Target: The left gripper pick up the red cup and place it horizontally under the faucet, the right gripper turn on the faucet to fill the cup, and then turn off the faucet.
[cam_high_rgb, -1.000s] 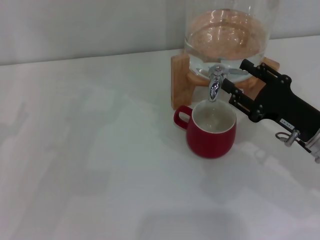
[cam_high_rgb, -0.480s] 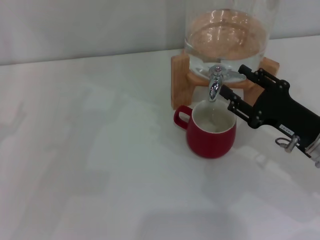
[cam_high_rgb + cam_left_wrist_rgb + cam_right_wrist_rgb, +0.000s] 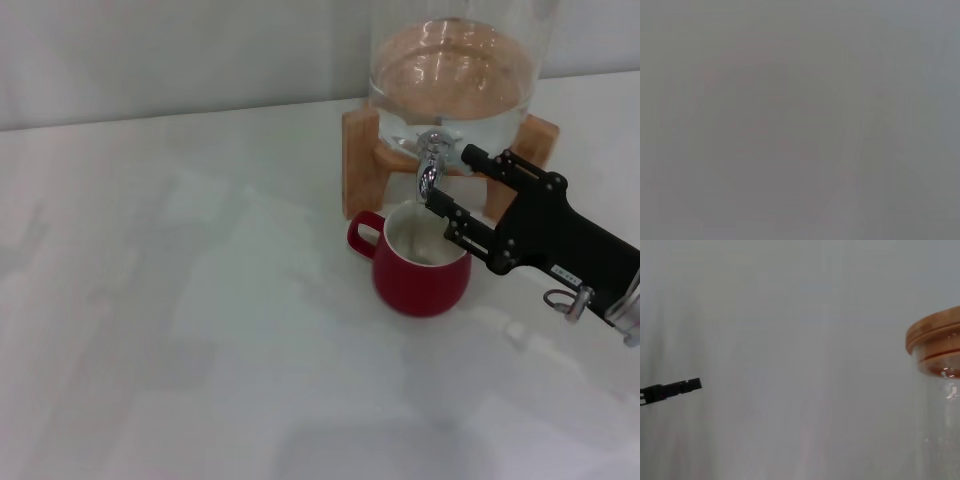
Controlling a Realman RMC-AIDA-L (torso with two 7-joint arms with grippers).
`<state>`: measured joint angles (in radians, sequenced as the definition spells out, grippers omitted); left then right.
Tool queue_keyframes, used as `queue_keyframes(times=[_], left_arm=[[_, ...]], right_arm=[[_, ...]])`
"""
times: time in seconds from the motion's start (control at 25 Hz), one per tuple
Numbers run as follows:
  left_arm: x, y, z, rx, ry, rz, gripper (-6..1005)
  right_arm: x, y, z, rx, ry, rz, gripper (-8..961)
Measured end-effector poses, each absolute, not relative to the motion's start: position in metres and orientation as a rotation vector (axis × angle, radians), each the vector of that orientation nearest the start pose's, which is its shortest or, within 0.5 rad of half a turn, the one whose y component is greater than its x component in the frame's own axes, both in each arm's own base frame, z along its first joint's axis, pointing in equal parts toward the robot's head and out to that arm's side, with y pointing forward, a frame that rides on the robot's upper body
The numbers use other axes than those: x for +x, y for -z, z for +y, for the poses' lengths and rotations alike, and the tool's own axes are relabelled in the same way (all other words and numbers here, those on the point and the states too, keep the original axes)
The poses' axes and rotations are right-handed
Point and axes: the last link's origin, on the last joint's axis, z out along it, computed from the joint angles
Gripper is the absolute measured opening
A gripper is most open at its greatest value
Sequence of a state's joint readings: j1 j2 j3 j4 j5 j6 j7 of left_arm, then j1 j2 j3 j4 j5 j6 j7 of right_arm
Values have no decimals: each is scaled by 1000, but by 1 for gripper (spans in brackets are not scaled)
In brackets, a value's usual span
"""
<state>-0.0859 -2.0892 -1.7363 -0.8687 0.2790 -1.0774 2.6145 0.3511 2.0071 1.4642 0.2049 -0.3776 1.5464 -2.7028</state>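
The red cup (image 3: pixel 420 268) stands upright on the white table, right below the chrome faucet (image 3: pixel 431 165), with its handle to the left. The faucet sits on a clear glass dispenser (image 3: pixel 450 75) in a wooden stand (image 3: pixel 357 160). My right gripper (image 3: pixel 450 176) comes in from the right, open. One finger is beside the faucet's lever and the other is over the cup's rim by the spout. One black fingertip (image 3: pixel 675 388) shows in the right wrist view. The left gripper is out of view, and the left wrist view shows only grey.
The white table (image 3: pixel 200 320) stretches out to the left and in front of the cup. A pale wall rises behind the dispenser. The dispenser's wooden lid (image 3: pixel 935 337) shows in the right wrist view.
My right gripper has moved left and a little toward the faucet, so its fingers now reach the spout and the cup's rim. The cup has not moved.
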Motion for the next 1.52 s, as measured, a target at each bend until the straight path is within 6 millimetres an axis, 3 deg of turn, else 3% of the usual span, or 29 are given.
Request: queue_keyframes(times=[0.48,1.52], left_arm=[[-277,-82,317,-1538,1010,-298,884],[-274,-78,317,-1558,1016,-299,885]], right_arm=[[288,8,278,-2089,-1068,182,617],[289,7,288,-2056,-1033,188,616]])
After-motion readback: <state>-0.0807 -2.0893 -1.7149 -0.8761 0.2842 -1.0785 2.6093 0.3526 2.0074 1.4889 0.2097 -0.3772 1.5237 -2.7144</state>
